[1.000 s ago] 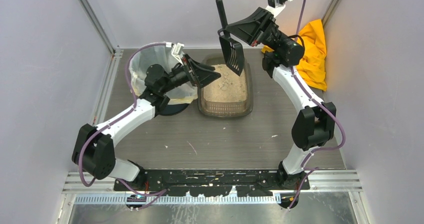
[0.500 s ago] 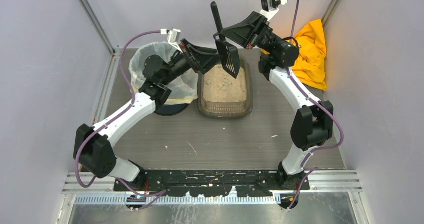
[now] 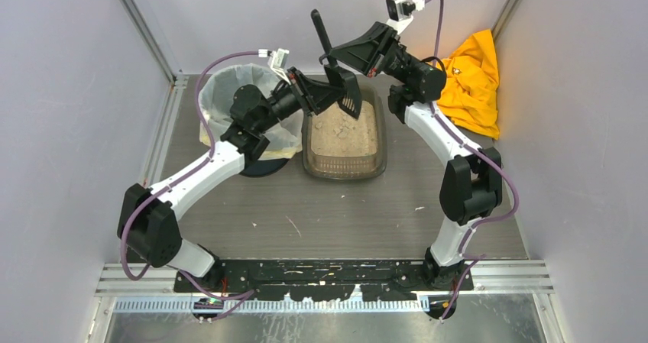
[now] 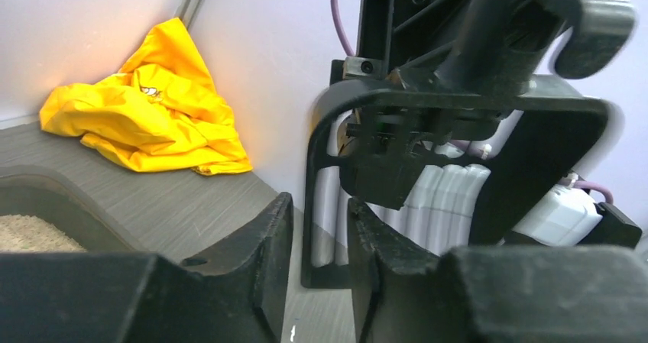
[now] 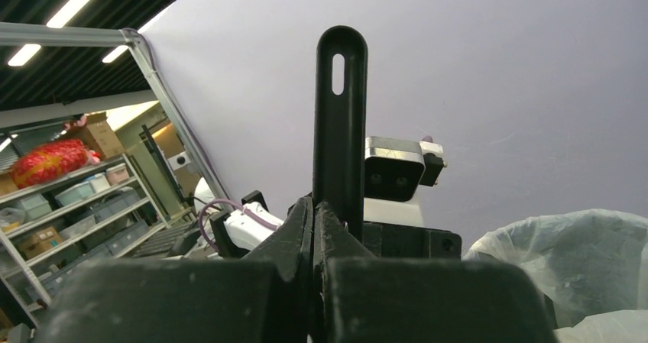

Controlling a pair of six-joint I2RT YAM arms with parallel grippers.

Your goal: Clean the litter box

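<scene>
From above, the right pincer (image 3: pixel 334 55) is clamped on the handle of the black scoop (image 3: pixel 348 91), and the litter box (image 3: pixel 344 167) lies directly below it. The left pincer (image 3: pixel 333 93) is just beside the scoop's blade. In the left wrist view its fingers (image 4: pixel 267 244) stand narrowly apart with nothing seen between them, the scoop's rim just ahead and the box's rim low to their left. The right wrist view shows jaws pinched shut on the handle. The box looks stiff-walled, weighted by loose granules that would shift. It is likely best braced at a rim wall and kept flat.
</scene>
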